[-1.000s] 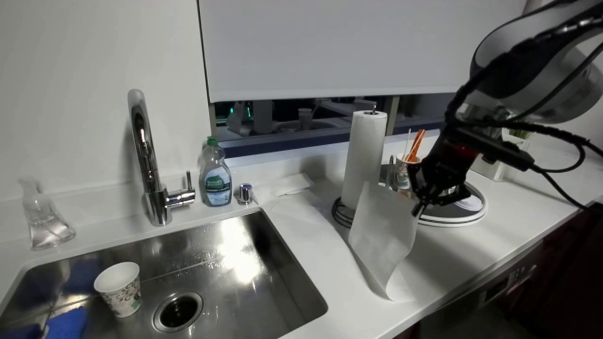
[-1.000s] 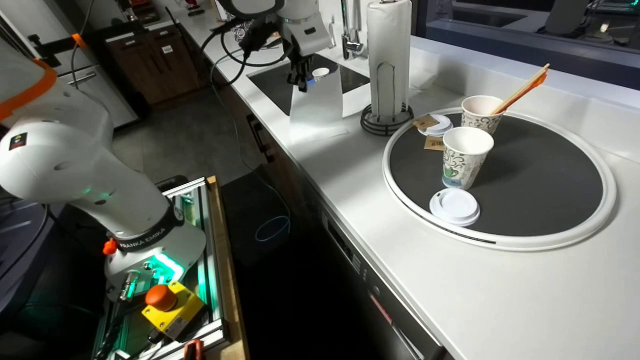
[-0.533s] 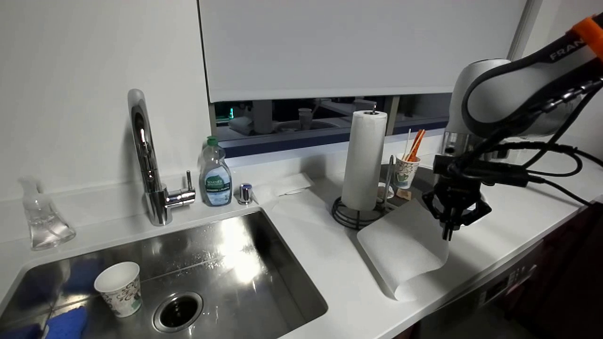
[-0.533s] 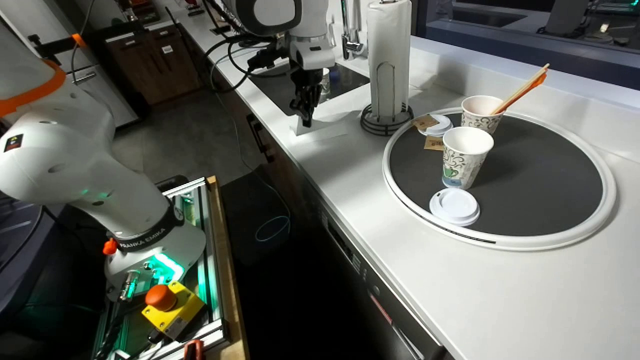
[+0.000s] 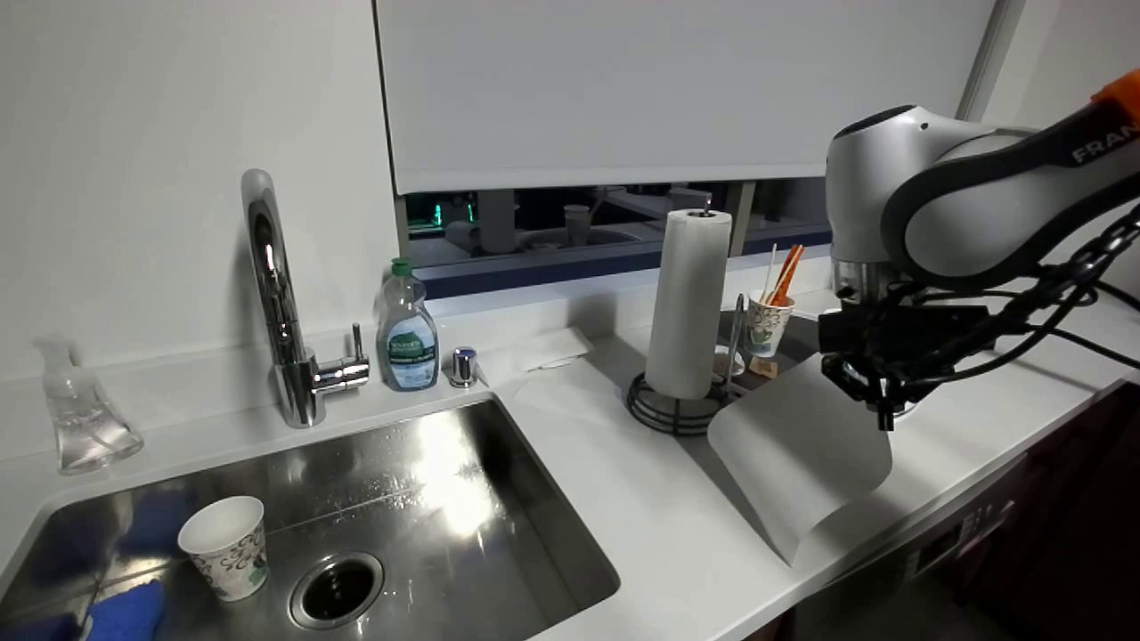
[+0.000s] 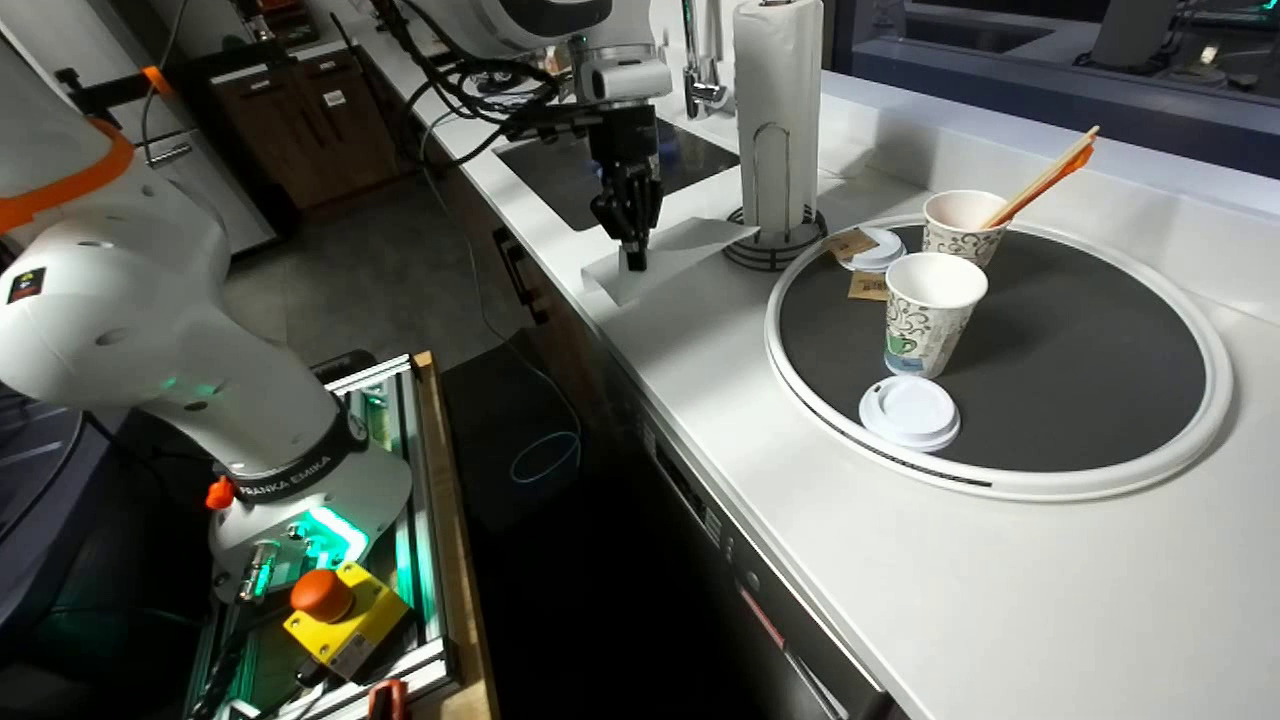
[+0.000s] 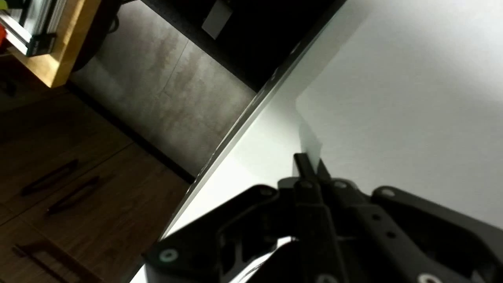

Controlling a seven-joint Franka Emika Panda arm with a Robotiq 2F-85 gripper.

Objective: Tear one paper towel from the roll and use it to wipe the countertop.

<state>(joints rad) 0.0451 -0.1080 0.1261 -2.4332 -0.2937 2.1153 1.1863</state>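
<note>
Holding a paper towel (image 5: 793,454) near the front edge of the countertop (image 5: 659,507)

From my station the gripper (image 5: 884,417) looks fully closed, its two fingertips meeting with only paper between them; the wrist view shows me a narrow fold of the towel caught there. In both exterior views the sheet spreads from that grip in a tilted curve, one low corner close to the countertop's front edge; I cannot tell whether that corner touches the surface. The roll (image 5: 688,303) stands upright on its dark wire holder (image 5: 663,420), toward the back edge, just beside the sheet.

For lettering, I read "FRANKA EMIKA" on the black band (image 6: 290,480) at the base of the arm (image 6: 130,300), and "FRAN" on an upper link (image 5: 1100,142), cut by the view's border. Near the back edge, behind the stainless steel sink (image 5: 499,570), a green-capped dish soap bottle (image 5: 410,343) carries a label whose large word looks like "Seventh"; the smaller lines are too blurred for me. A scroll-patterned paper cup (image 5: 230,547) is in the sink. On the round grey tray (image 6: 1080,380), on the roll's far side from the sink, sit two more scroll-patterned cups (image 6: 935,310), one of them holding thin sticks (image 6: 1045,178); the print on the brown packets (image 6: 868,287) there is too small to read.
</note>
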